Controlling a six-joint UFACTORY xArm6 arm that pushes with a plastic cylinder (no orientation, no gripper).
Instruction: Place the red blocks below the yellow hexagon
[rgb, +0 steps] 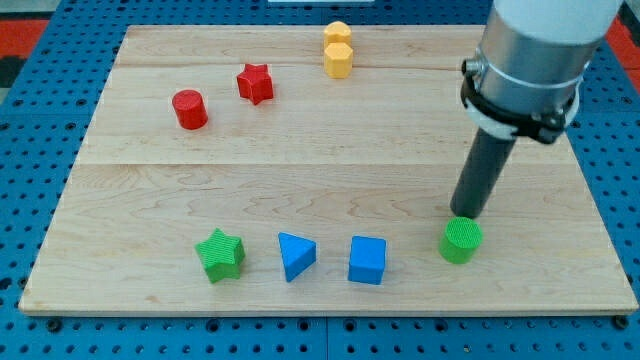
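green star (220, 253) at board's (300, 175) bottom edge | my tip (466, 215) touching green cylinder (461, 241), no gripper | red blocks upper left

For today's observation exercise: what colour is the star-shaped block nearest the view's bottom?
Green star, bottom left in the camera view, the only view.

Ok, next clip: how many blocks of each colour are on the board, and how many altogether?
Red: 2, cylinder and star
Yellow: 2, upper and lower, touching
Green: 2, star and cylinder
Blue: 2, triangle and cube
Total: 8
My tip sits at the green cylinder's top edge.
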